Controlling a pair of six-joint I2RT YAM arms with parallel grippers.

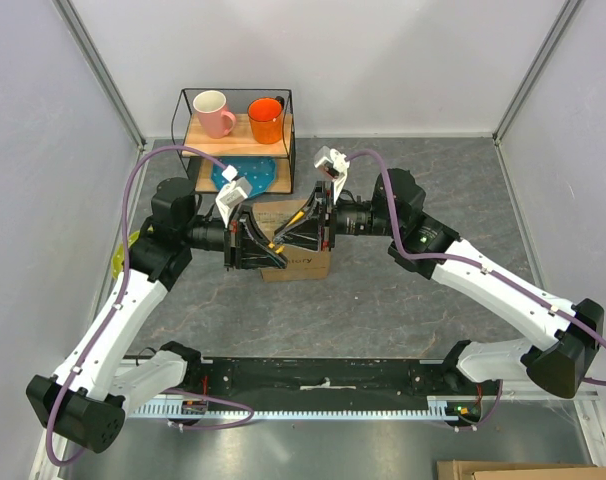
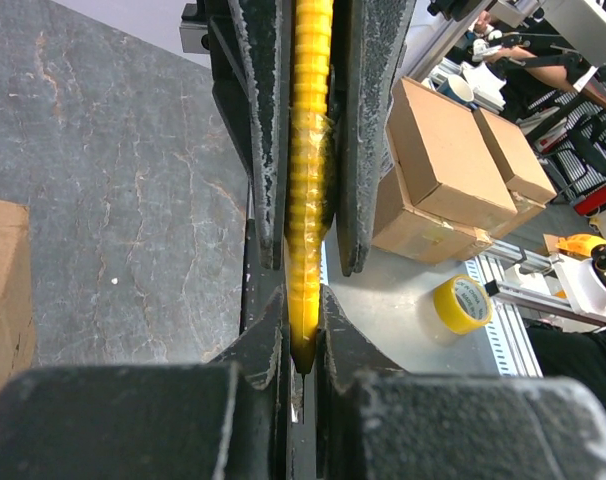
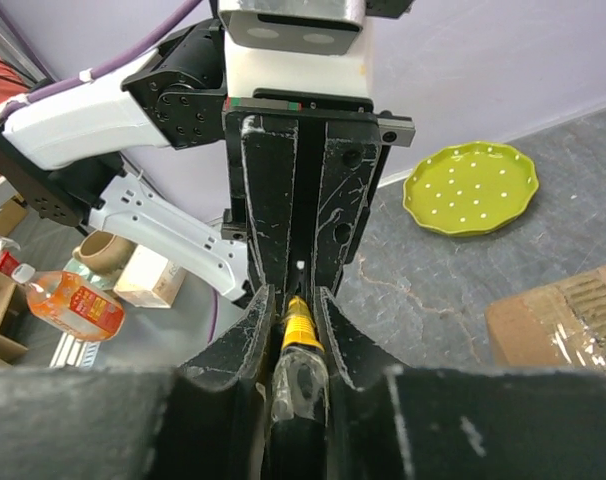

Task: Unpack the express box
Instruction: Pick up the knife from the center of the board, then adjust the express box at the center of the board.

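The express box [image 1: 301, 264] is a brown carton standing mid-table under both grippers; its edge shows in the left wrist view [image 2: 3, 290] and its taped top in the right wrist view [image 3: 563, 320]. A slim yellow ribbed cutter [image 1: 279, 241] hangs level above the box between the grippers. My left gripper [image 1: 271, 250] is shut on one end of the cutter [image 2: 308, 180], jaws tight on it [image 2: 303, 297]. My right gripper [image 1: 289, 232] is shut on the other end, the yellow and black part [image 3: 298, 335], jaws closed around it [image 3: 295, 297]. The two grippers face each other, fingertips overlapping.
A black wire rack [image 1: 288, 100] stands behind the box with a pink mug [image 1: 214, 112] and an orange mug [image 1: 266, 118] on its shelf and a blue plate [image 1: 245, 175] below. A green dotted plate [image 3: 471, 188] lies on the table at the left [image 1: 121, 258].
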